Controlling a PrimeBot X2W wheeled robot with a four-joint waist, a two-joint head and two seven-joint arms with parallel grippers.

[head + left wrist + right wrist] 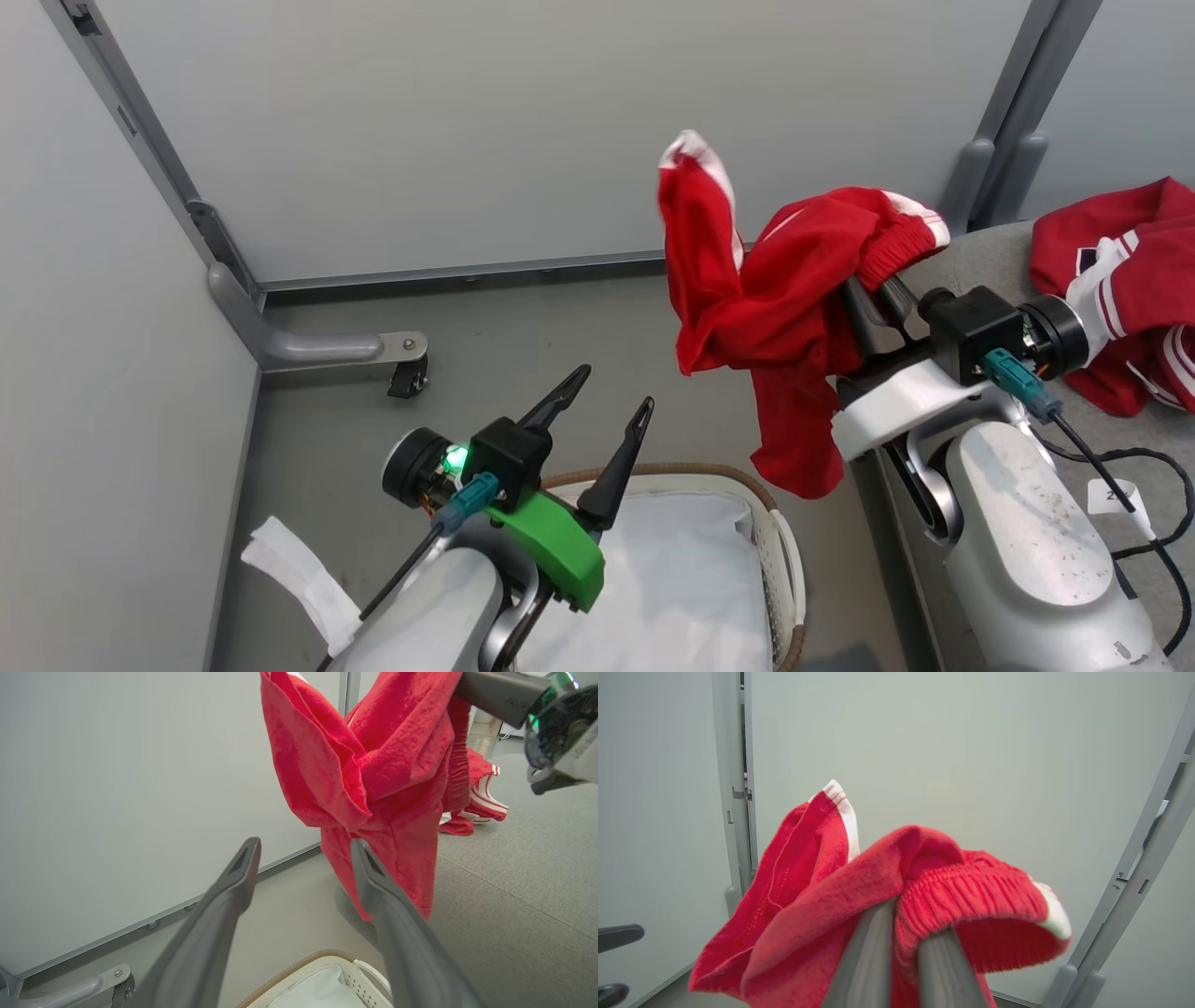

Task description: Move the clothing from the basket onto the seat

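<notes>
**Red garment aloft in right gripper**

The red garment (775,308) hangs in the air at the edge of the seat (514,882), pinched between the closed fingers of the right gripper (873,294). A second red garment (1120,252) lies on the seat. The left gripper (614,390) is spread wide and empty above the basket (775,551).

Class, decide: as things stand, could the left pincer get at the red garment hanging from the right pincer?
Probably yes: the left pincer is open, pointing at the red garment, with only air between them.
</notes>
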